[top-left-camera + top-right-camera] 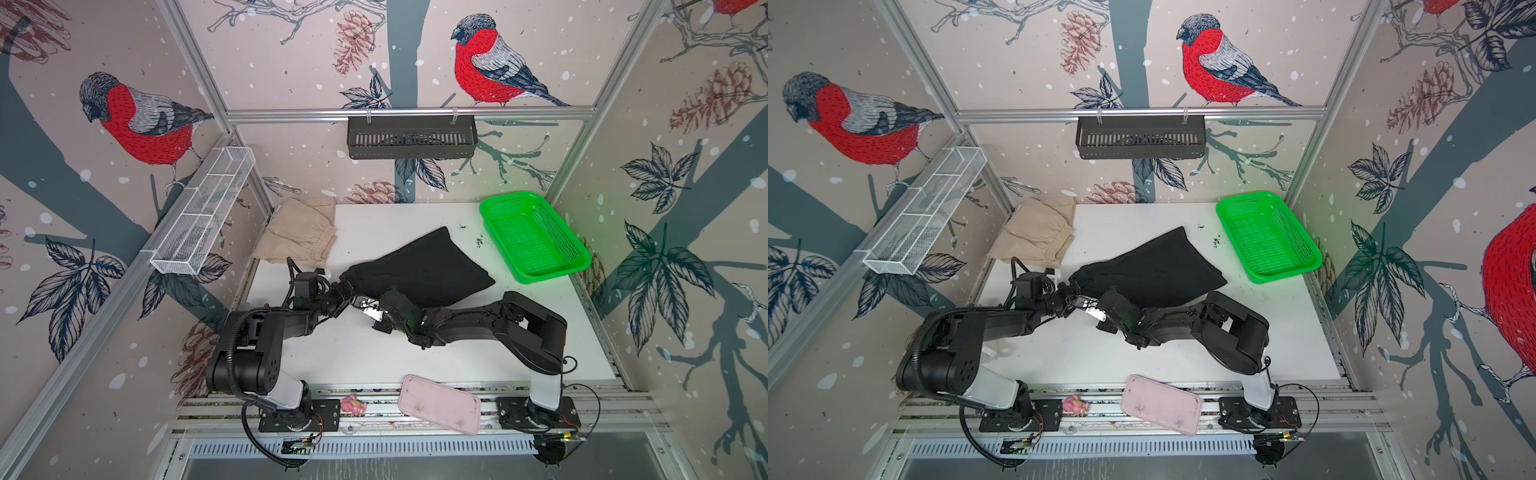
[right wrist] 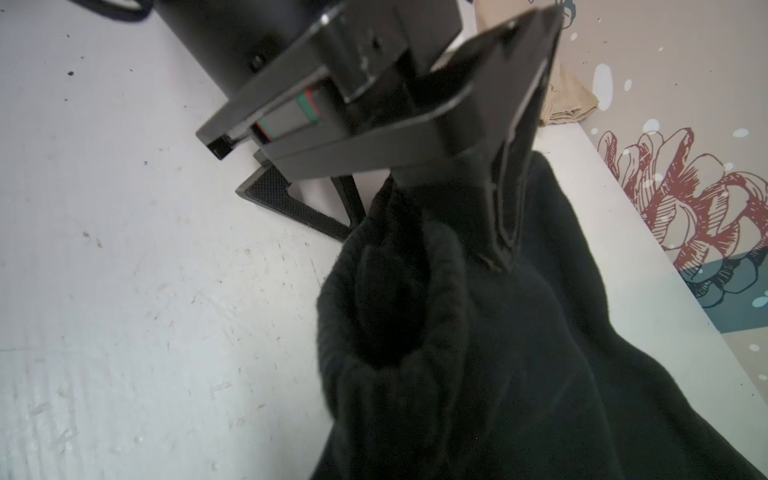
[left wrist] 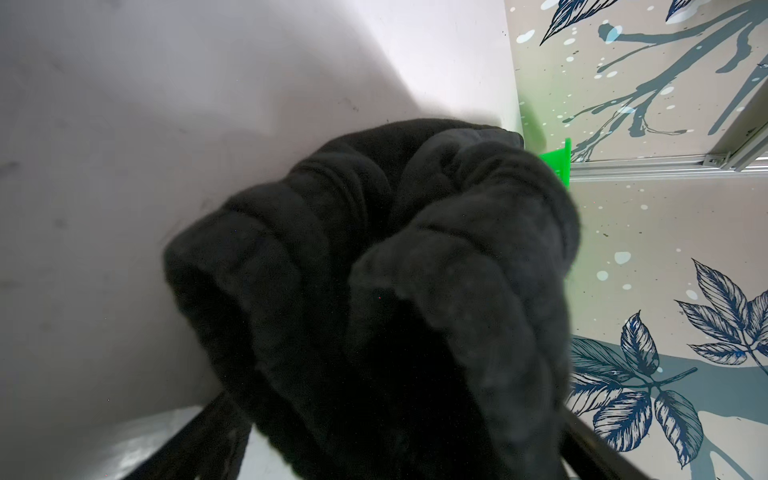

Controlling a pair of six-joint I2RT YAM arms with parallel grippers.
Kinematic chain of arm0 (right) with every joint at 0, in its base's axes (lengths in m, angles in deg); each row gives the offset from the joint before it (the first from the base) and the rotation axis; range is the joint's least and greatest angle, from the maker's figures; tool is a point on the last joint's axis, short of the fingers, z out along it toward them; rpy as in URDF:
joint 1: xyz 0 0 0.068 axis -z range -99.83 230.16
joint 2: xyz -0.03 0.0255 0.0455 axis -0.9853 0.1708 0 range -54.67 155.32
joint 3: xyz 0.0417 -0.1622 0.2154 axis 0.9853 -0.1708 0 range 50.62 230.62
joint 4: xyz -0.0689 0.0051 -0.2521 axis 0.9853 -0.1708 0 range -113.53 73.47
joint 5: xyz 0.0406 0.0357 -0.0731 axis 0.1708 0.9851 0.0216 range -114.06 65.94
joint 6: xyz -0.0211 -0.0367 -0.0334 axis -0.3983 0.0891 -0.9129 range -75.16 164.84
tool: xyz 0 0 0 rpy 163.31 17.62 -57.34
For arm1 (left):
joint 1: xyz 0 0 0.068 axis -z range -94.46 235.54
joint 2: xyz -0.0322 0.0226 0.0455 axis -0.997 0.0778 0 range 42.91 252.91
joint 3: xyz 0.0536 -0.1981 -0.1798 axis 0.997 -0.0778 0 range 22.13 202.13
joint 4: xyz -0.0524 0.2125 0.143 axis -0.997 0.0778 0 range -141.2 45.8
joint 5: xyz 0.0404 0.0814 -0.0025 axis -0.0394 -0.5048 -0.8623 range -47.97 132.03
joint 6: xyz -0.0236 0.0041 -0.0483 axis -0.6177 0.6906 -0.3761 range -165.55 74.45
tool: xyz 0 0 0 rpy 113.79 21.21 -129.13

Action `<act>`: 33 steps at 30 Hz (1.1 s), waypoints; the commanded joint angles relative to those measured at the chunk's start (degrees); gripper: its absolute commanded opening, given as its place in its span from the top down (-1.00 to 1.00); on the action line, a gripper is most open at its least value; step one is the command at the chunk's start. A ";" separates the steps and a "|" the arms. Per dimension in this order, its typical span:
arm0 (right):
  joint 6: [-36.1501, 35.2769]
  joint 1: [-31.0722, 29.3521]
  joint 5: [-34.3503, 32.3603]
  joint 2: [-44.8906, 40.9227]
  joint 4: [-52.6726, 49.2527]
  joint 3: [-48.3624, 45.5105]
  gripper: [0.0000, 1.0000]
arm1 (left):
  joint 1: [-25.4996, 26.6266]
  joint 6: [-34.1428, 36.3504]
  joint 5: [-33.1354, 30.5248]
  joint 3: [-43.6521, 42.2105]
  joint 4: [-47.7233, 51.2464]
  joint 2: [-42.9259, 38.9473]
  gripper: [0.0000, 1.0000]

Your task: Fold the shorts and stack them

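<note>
The black shorts (image 1: 428,266) lie spread in the middle of the white table (image 1: 415,357), their gathered waistband bunched at the near left end (image 2: 386,316). My left gripper (image 1: 347,289) stands open at that end. One of its fingers (image 2: 299,205) rests on the table and the other sits over the cloth, with the waistband (image 3: 374,257) between them. My right gripper (image 1: 361,298) is right beside it, shut on the black shorts' near edge, its jaws hidden by cloth. The beige shorts (image 1: 299,237) lie folded in the back left corner.
A green mesh basket (image 1: 548,272) stands at the back right of the table. On the front rail lie a pink tray (image 1: 438,405) and a small pink object (image 1: 352,405). A black basket (image 1: 411,139) hangs on the back wall and a white wire shelf (image 1: 203,216) on the left wall.
</note>
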 commanded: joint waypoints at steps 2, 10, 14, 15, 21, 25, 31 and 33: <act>0.83 -0.88 0.39 0.07 4.25 0.43 0.93 | 0.89 0.13 0.12 1.44 -0.67 0.38 -0.57; 5.29 -1.13 4.93 -3.33 -0.03 1.45 -0.20 | 1.56 4.37 1.28 4.90 7.50 -1.69 1.00; 13.08 4.52 12.13 -10.56 -6.16 1.11 -0.44 | 1.56 6.12 3.20 7.33 13.82 -4.88 1.00; 14.60 6.10 12.77 -12.48 -7.08 0.42 -0.44 | 1.61 7.86 2.77 8.69 17.32 -6.04 1.00; 16.74 12.97 10.90 -17.89 -13.70 -2.50 0.23 | -0.52 22.85 -1.70 22.62 44.70 -8.00 1.00; 15.31 14.25 10.15 -14.50 -17.71 -2.27 0.74 | -3.28 27.83 -1.61 29.62 54.59 -6.96 1.00; 16.03 10.61 16.02 -3.84 -16.47 2.84 0.87 | -6.07 32.91 -4.44 37.44 65.05 -5.66 1.00; 15.78 8.55 16.87 0.20 -16.66 5.65 0.88 | -6.60 33.87 -5.05 39.35 66.95 -4.91 1.00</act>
